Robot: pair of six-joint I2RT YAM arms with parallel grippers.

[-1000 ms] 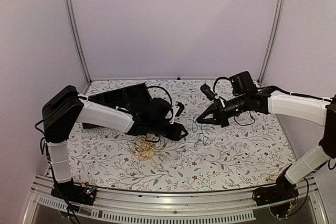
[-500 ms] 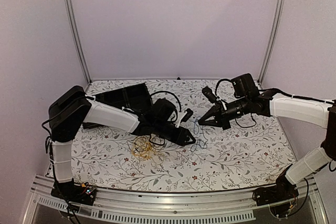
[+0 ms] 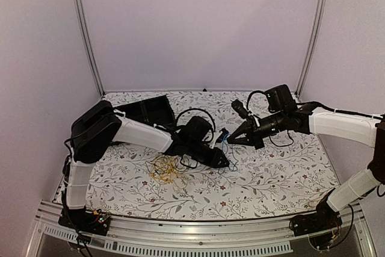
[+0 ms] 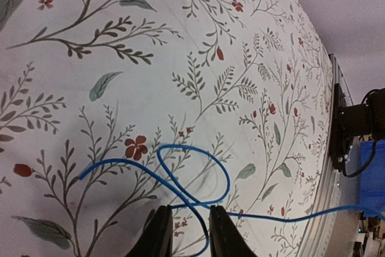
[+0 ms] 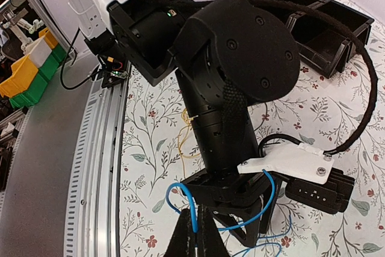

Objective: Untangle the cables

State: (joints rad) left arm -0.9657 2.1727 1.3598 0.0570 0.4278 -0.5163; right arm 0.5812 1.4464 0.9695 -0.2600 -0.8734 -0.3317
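We have the blue cable at mid-frame in the top view. Our right gripper is clamped on it, and our left gripper sits narrowly apart, astride it. The yellow cable lies lower left.

Left arm lies across table centre; blue cable hangs off right gripper; near-right side free
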